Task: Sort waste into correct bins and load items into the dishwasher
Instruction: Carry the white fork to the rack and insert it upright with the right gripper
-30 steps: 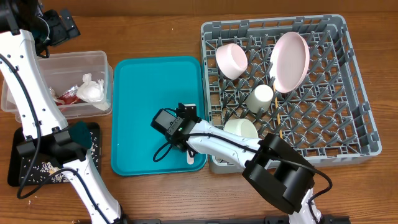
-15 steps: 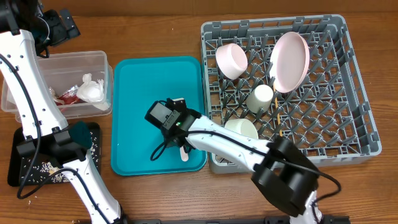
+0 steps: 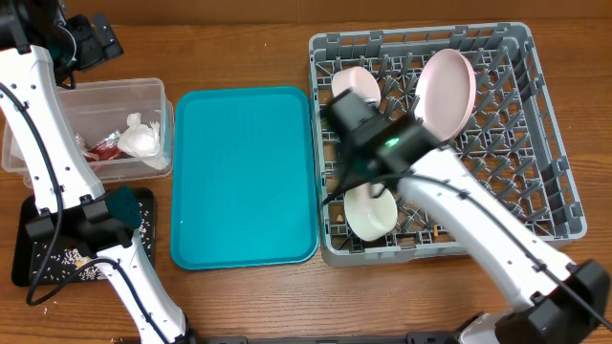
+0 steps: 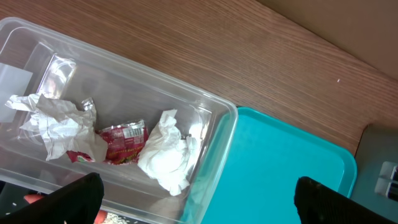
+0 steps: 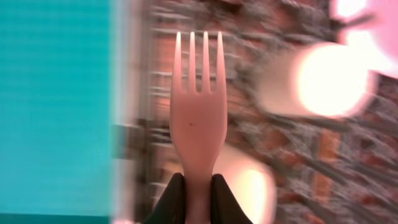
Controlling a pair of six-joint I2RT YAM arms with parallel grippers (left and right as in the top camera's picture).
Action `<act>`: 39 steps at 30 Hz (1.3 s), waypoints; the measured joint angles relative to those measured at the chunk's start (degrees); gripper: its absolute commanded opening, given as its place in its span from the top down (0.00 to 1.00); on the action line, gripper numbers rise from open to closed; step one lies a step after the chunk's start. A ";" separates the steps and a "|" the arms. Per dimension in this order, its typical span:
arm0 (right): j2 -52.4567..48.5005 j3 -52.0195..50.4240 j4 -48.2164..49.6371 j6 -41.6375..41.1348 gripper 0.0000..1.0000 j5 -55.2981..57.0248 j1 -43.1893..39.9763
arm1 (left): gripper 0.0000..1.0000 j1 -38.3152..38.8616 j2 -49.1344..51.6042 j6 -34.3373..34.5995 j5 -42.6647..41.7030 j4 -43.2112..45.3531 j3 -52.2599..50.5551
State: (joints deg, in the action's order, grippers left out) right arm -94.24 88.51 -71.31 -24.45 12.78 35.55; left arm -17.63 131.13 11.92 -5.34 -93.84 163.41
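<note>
Right wrist: right gripper [image 5: 198, 190] clamped tight on pale pink fork [image 5: 198, 118] handle, tines up, over blurred grey rack [image 3: 564, 191], teal tray [image 5: 56, 106] alongside. Left gripper [image 4: 199, 196] jaws wide, empty, above clear tub [image 4: 214, 109].

Brown wooden table [image 3: 239, 43], grain running left to right. At far left, a clear tub [image 3: 164, 115], long side left to right. Just near of it, by the table's left edge, a shallow black tray [image 3: 19, 250], partly hidden behind an arm. In the middle, a flat teal tray [image 3: 244, 172], long side running near to far, close against the tub's right rim, perhaps touching, hard to judge from above. At right, a large square grey dish rack [image 3: 564, 182], left wall hard beside the teal tray.
</note>
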 measured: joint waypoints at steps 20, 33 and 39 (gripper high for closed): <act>0.11 -9.81 -3.45 15.06 0.96 5.60 -22.80 | 0.00 0.00 0.00 0.00 0.00 0.00 0.00; 0.11 -12.20 -0.66 19.96 0.73 5.51 -22.77 | 0.00 0.00 0.00 0.00 0.00 -0.02 0.00; 0.11 -12.20 0.17 19.96 0.73 5.33 -22.77 | 0.00 0.00 0.00 0.00 0.00 0.00 0.00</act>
State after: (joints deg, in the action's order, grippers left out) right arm -94.13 76.31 -71.13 -4.49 18.11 12.78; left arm -17.63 131.13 11.92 -5.34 -93.84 163.41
